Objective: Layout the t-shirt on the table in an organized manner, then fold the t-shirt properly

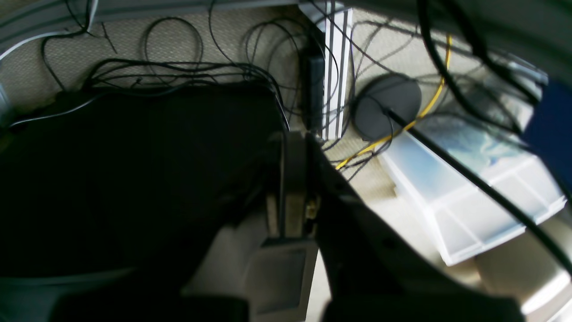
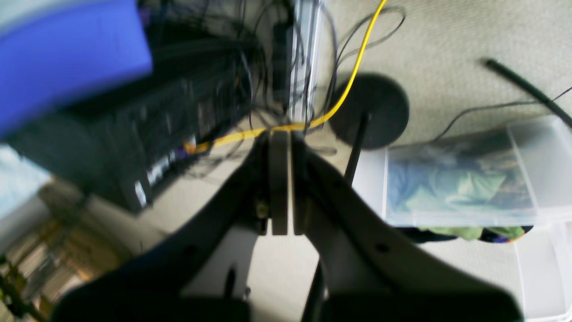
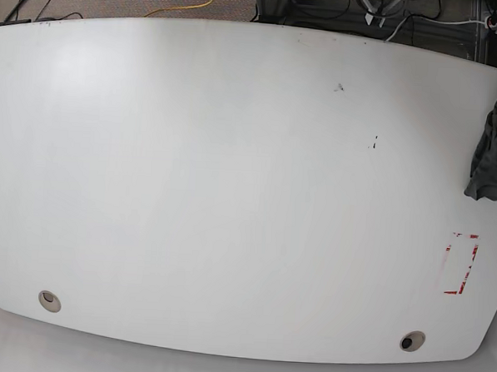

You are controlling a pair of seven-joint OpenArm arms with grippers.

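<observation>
Smooth white desk (image 3: 231, 193), rounded edges: two round grommet holes (image 3: 50, 300) near front, red tape rectangle (image 3: 461, 264) at right. Crumpled charcoal t-shirt (image 3: 494, 145) bunched at right edge, partly out of frame. Left jaws (image 1: 295, 179) clenched, black box beside them; right jaws (image 2: 280, 179) clenched, empty, above carpet and yellow cable (image 2: 353, 76).

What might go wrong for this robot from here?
The t-shirt lies bunched at the right edge of the table, partly out of view, so it may be hard to reach or slide off. The left gripper and right gripper are shut and aimed at cluttered floor, not cloth.
</observation>
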